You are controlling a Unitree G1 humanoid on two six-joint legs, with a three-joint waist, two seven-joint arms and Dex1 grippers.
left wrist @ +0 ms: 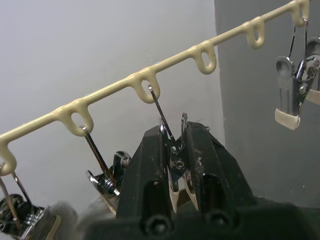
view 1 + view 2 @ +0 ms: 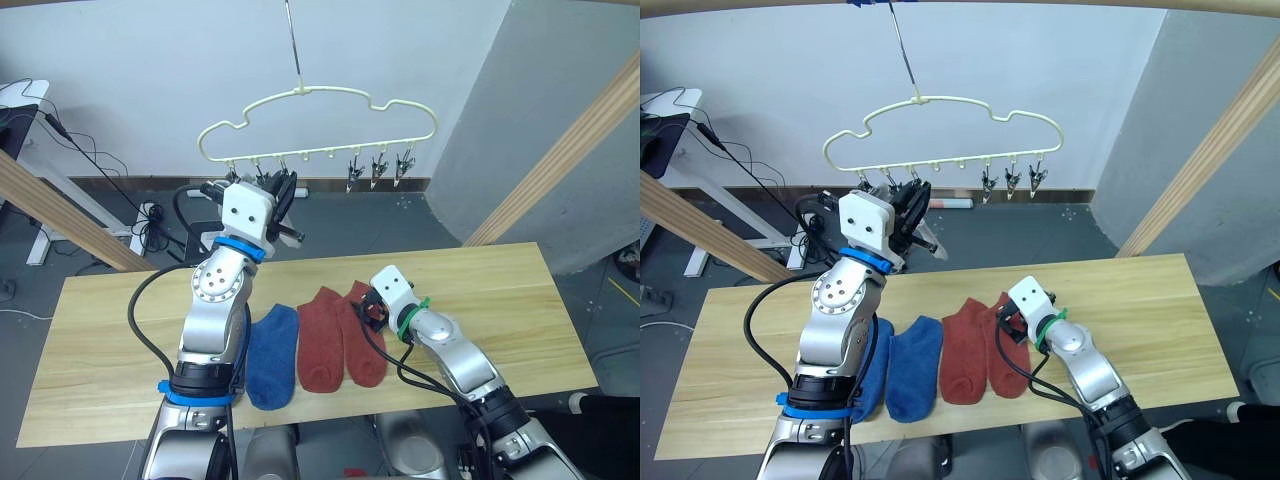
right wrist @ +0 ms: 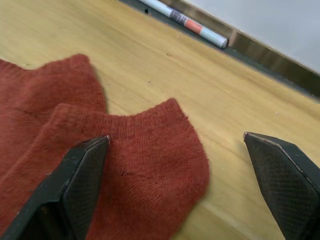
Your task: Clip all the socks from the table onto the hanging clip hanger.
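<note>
Black fingers of my left gripper (image 1: pixel 177 165) are clenched on one metal clip (image 1: pixel 175 165) hanging from the pale yellow clip hanger (image 2: pixel 320 125), squeezing it from both sides. Beside it, at the next clips along the hanger, I see a bit of pale fuzzy stuff (image 1: pixel 65 217); it may be a grey sock already clipped, but I cannot be sure from here.

My right gripper (image 3: pixel 177 185) is spread wide and holds nothing; it sits low over the cuff of a rust red sock (image 3: pixel 150 165), one finger touching the fabric, the other over bare wood.

On the table (image 2: pixel 500 290) lie two rust red socks (image 2: pixel 340 340) side by side and overlapping, and two blue socks (image 2: pixel 912 365) next to them, one partly hidden by my left arm. So at least four socks are left to hang, and three clips (image 2: pixel 378 170) at the hanger's far end hang empty. I judge the work is less than half done.

I can read no brand, label or writing anywhere
</note>
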